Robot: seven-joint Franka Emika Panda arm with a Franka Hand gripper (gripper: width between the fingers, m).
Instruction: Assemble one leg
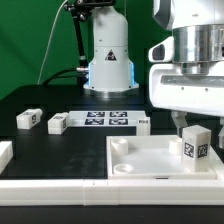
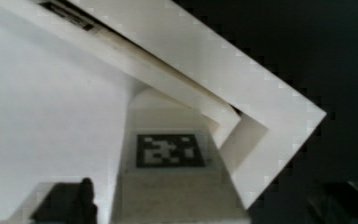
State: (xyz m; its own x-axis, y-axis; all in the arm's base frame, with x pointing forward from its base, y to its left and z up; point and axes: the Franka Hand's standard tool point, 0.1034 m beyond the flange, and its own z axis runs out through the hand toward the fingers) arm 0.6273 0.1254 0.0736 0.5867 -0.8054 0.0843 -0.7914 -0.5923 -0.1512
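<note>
My gripper (image 1: 192, 127) is open over a leg (image 1: 195, 146), a small white block with a black-and-white tag, standing upright. It stands in the right-hand corner of the large white tabletop (image 1: 150, 165) in the exterior view. In the wrist view the leg (image 2: 167, 152) runs between my dark fingers (image 2: 66, 200), with the gripper (image 2: 185, 208) open. The tabletop's raised corner rim (image 2: 247, 95) lies just beyond the leg.
Two more legs (image 1: 28, 120) (image 1: 57, 123) lie on the black table at the exterior view's left. The marker board (image 1: 105, 120) lies behind the tabletop, with another small white block (image 1: 143, 124) at its right end. A white part (image 1: 4, 155) sits at the left edge.
</note>
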